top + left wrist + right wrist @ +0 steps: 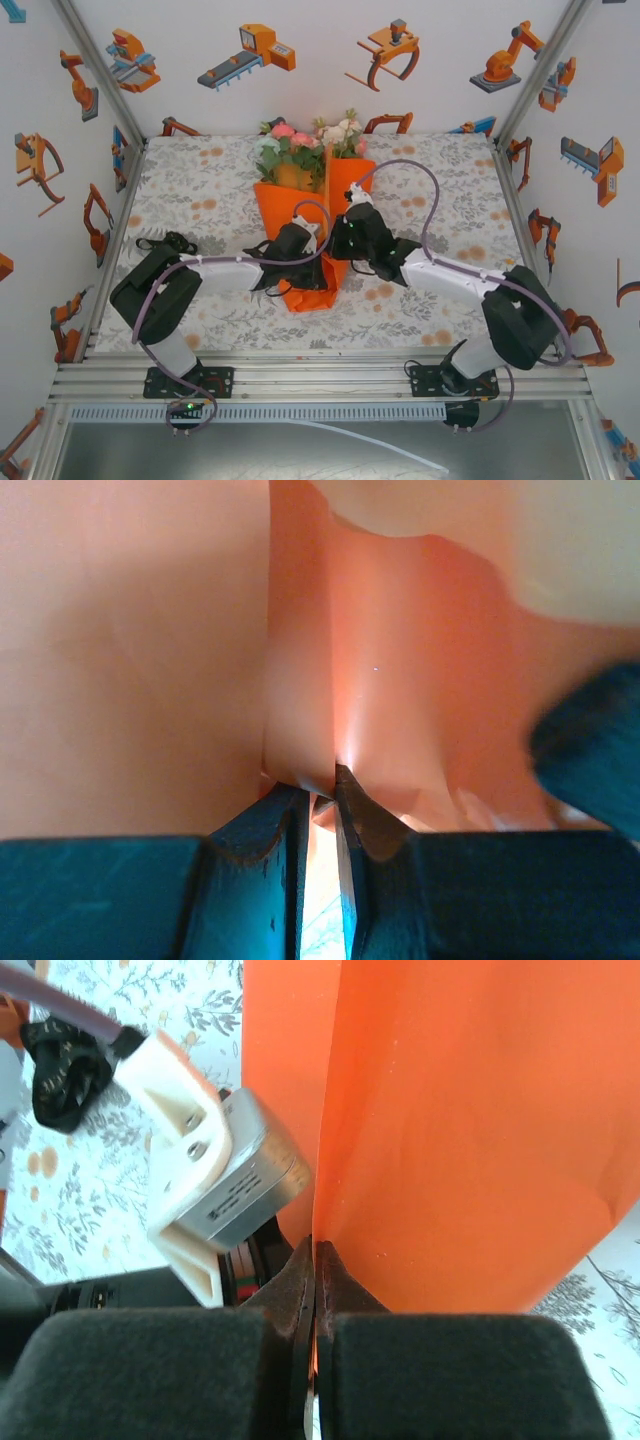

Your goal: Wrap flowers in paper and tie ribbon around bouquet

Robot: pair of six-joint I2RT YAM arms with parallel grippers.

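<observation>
Orange paper (272, 205) is already folded up around the flowers (295, 140), with the blooms poking out of its far end, so the wrap part looks mostly done. Left gripper (318, 780) has its jaws nearly closed, pinching a crease of the paper at the tips. The right gripper (315, 1250) is clenched tight on a paper edge just beside it. Ribbon (168, 242) sits bunched up well to the left of the paper, untouched. My worry: with 2 grips on 1 thin sheet, any pull in opposite directions tears it, and dropping either flap before the ribbon's on probably lets the wrap spring open
</observation>
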